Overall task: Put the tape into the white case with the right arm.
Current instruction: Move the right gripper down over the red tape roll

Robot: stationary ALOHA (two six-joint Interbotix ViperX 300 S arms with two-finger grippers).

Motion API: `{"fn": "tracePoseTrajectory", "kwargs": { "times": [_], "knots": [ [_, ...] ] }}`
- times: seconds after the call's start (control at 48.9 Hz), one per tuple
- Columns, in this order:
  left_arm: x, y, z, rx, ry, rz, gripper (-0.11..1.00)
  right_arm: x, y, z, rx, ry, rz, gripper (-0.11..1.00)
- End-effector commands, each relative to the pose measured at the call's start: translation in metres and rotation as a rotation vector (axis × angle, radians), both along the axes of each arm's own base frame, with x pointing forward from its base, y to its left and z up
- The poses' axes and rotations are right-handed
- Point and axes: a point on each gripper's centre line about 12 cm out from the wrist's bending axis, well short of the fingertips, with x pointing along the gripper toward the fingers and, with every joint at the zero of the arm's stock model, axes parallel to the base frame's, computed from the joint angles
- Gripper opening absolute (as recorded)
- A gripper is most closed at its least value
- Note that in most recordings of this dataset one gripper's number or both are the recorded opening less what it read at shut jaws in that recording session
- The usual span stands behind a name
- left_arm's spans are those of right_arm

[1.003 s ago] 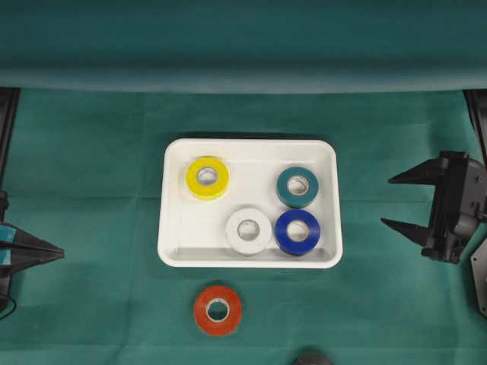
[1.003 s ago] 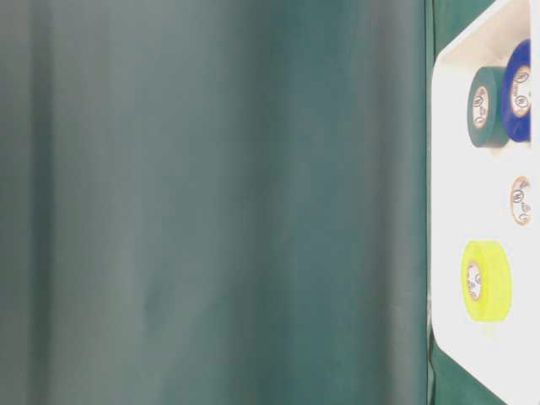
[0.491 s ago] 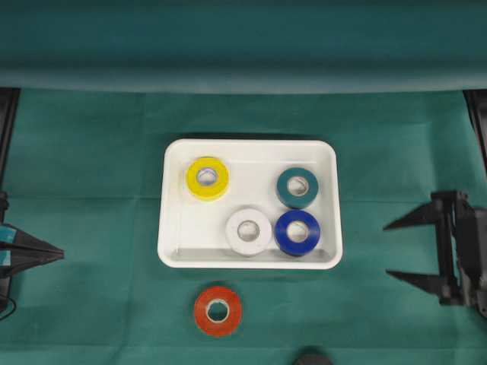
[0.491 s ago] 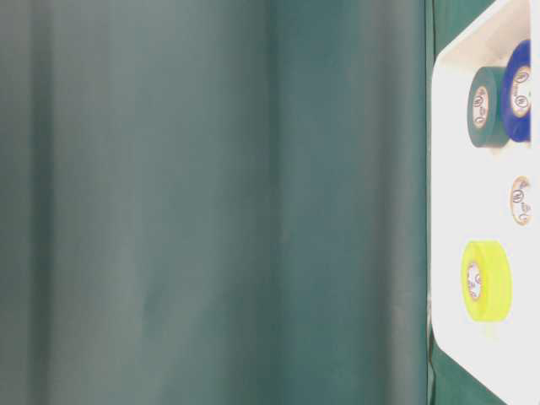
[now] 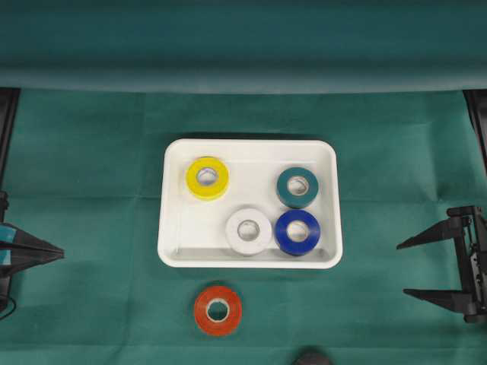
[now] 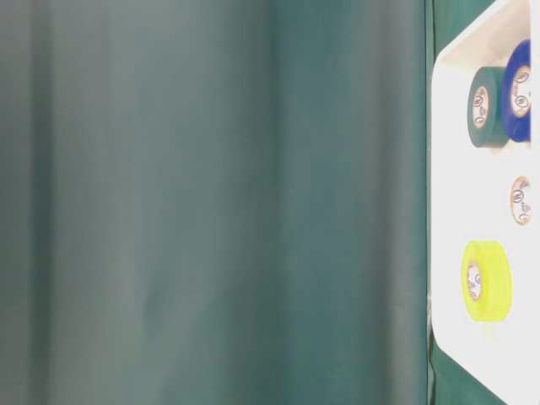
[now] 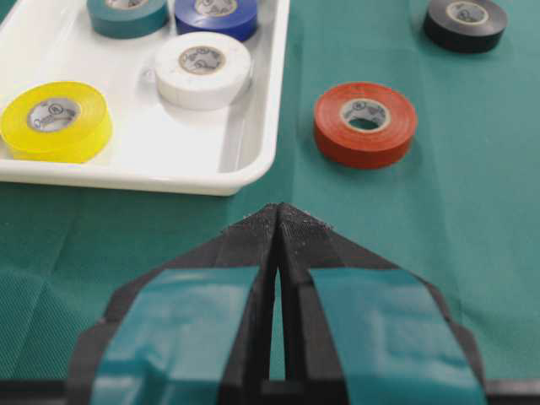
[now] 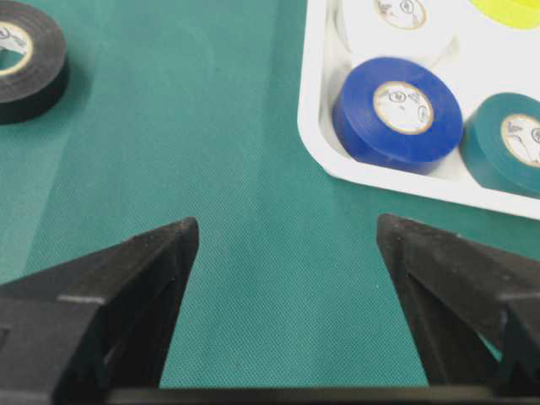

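Your white case (image 5: 249, 152) sat in the middle of the green cloth (image 5: 91, 152) with four rolls already lying flat inside it: a yellow roll (image 5: 207, 178) at the far left, a teal roll (image 5: 297, 187) at the far right, and a white roll (image 5: 249, 230) touching a blue roll (image 5: 297, 232) along the near side. Two rolls were outside it. The red roll (image 5: 218, 310) lay flat on the cloth just in front of the case's near rim, and a black roll (image 7: 466, 23) lay farther along toward the right arm's side, apart from the red one.

Your right claw (image 5: 410, 268) stood at the right edge of the cloth, well apart from the case and from both loose rolls, its two black fingers spread wide with nothing between them. Your left claw (image 7: 278, 221) rested at the left edge, pinched shut and empty.

By my reading, you were between placements, at the point of reaching for another roll. The next move would have called for you to bring the open right claw over one loose roll, lower it so the fingers straddled the roll, and only then close.
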Motion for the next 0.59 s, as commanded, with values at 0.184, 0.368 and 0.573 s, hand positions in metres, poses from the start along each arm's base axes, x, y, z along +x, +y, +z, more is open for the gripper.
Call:
{"fn": "tracePoseTrajectory", "kwargs": {
  "times": [0.184,0.368,0.573],
  "knots": [
    [0.002,0.001,0.004,0.001,-0.008,0.005,0.00,0.004,0.001,0.001,0.006,0.011,0.008,0.58],
    [0.002,0.001,0.003,0.000,-0.006,0.005,0.00,0.011,0.002,0.005,0.011,0.009,0.014,0.58],
    [0.002,0.001,0.004,0.000,-0.006,0.005,0.00,0.028,0.004,0.016,0.012,0.021,0.025,0.58]
  ]
}}
